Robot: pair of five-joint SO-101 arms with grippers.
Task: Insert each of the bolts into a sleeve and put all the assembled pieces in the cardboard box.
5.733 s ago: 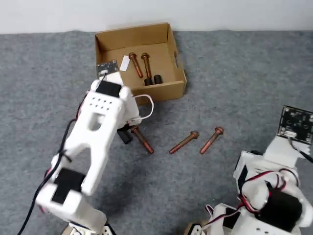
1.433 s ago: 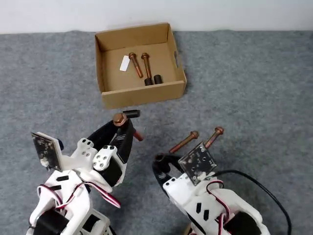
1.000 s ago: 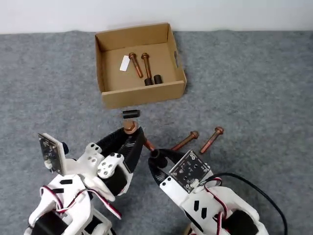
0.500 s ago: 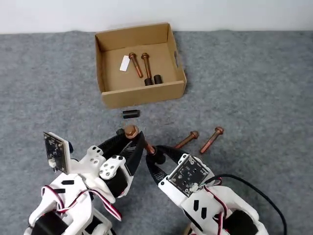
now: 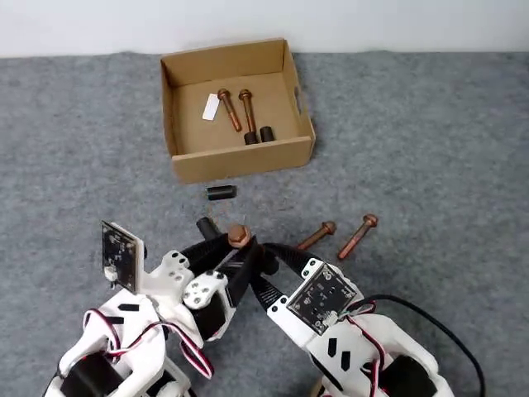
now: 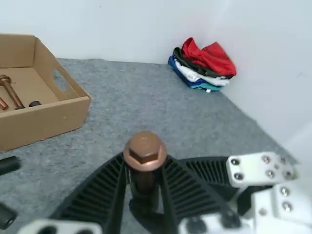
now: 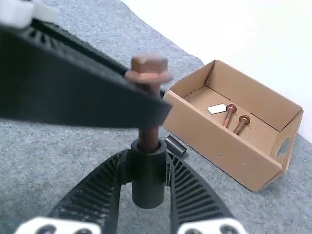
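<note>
The left gripper (image 6: 144,170) is opening around an upright bolt (image 6: 144,150). The right gripper (image 7: 147,163) grips a sleeve (image 7: 147,187) with the bolt's shank entering it, near the table's (image 5: 413,149) front edge, well apart from the cardboard box (image 5: 240,159).

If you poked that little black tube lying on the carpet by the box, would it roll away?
Probably a little. The black tube is round and lies on its side, so a push across it would likely roll it. The fuzzy grey carpet should stop it soon. It looks stiff, not squishy, and small enough to seem light.
</note>
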